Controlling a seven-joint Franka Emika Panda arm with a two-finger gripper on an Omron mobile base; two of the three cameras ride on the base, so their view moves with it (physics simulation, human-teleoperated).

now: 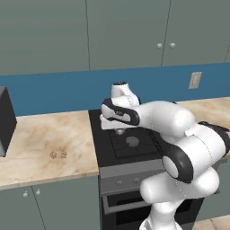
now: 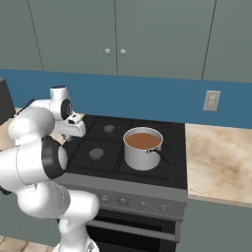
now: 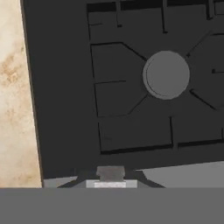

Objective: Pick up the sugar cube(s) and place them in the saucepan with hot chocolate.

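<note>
Sugar cubes sit on the counter, at about 9 o'clock from the stove. Saucepan waits on a burner. End effector hangs over the stove, its tips together, maybe pinching one cube to carry it; I cannot tell.

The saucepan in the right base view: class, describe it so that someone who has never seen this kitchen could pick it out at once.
Find the black stove set between the marble counters below the blue wall. On its front right burner stands the saucepan, a round silver pot with straight sides. It is the stove's one vessel, filled with brown liquid, its thin black handle pointing right and forward.
</note>
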